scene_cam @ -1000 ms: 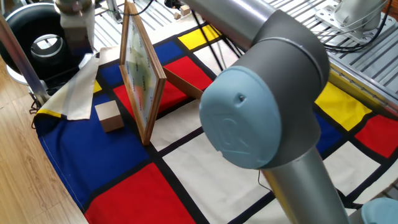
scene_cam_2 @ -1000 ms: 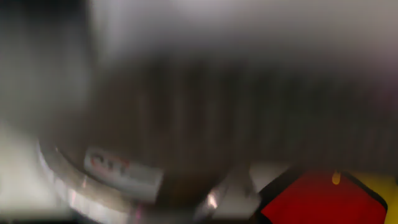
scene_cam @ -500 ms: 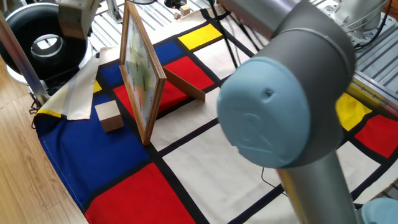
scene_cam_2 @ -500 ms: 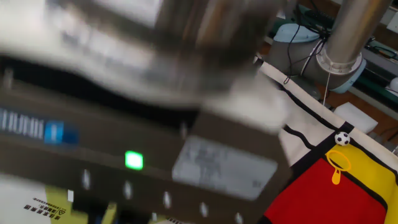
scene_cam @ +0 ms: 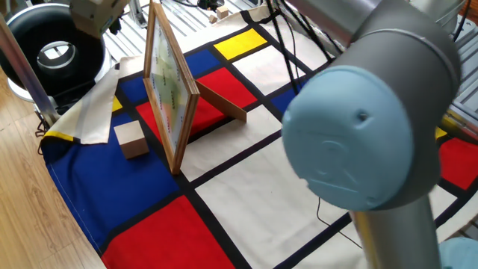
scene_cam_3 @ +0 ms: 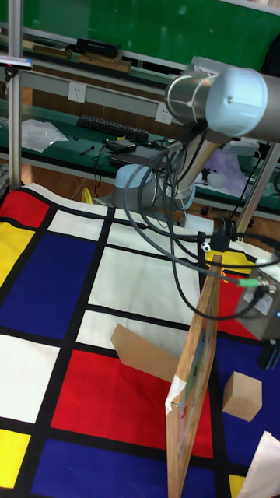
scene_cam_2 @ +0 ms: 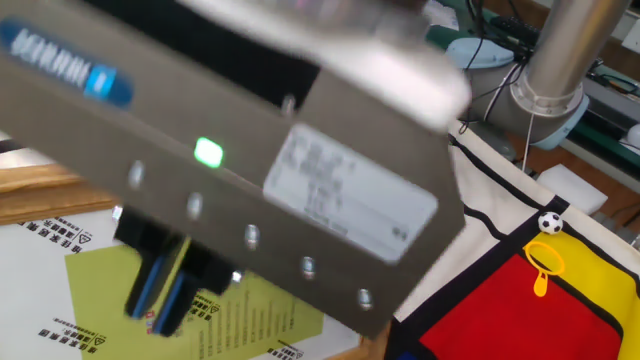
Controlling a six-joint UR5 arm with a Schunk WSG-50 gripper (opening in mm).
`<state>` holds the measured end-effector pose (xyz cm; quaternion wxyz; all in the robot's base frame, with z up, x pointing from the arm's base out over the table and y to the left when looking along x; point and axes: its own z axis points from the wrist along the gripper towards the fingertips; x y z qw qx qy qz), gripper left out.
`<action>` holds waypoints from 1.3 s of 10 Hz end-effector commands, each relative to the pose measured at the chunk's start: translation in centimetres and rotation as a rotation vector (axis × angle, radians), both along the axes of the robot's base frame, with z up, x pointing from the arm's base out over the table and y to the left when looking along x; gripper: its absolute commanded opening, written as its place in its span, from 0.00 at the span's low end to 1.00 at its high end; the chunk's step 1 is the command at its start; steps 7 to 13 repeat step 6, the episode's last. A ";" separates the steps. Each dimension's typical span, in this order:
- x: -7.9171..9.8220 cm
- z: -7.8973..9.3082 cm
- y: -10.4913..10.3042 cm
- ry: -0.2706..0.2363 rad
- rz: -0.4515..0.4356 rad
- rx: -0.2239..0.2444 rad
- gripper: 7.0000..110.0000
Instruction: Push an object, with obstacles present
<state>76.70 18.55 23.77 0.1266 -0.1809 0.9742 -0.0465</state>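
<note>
The object, a small light-tan wooden cube [scene_cam: 131, 140], rests on a blue patch of the cloth, on the printed side of the obstacle. That obstacle is a tall wooden picture frame [scene_cam: 170, 90] with a pale green-and-yellow panel, propped by a strut [scene_cam: 222, 103]. In the tall view the cube [scene_cam_3: 243, 395] lies right of the frame [scene_cam_3: 198, 366], which is seen edge-on. My gripper [scene_cam_3: 268, 359] hangs well above and beyond the cube, not touching it. Close to the other fixed camera, the gripper [scene_cam_2: 165, 300] shows dark fingers held together, holding nothing.
A loose pale cloth [scene_cam: 93, 108] lies at the mat's corner behind the cube. A black round bin [scene_cam: 48, 45] stands past the table edge. The arm's elbow [scene_cam: 366, 127] fills the near right. Cables [scene_cam_3: 167, 233] trail over the white squares.
The elbow has swung right in the fixed view and the gripper has drifted toward the top edge. In the other view its body moved up, uncovering the fingers. Cube and frame are unmoved.
</note>
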 end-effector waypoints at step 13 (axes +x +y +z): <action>2.4 -1.2 3.0 -0.016 -0.090 0.218 0.00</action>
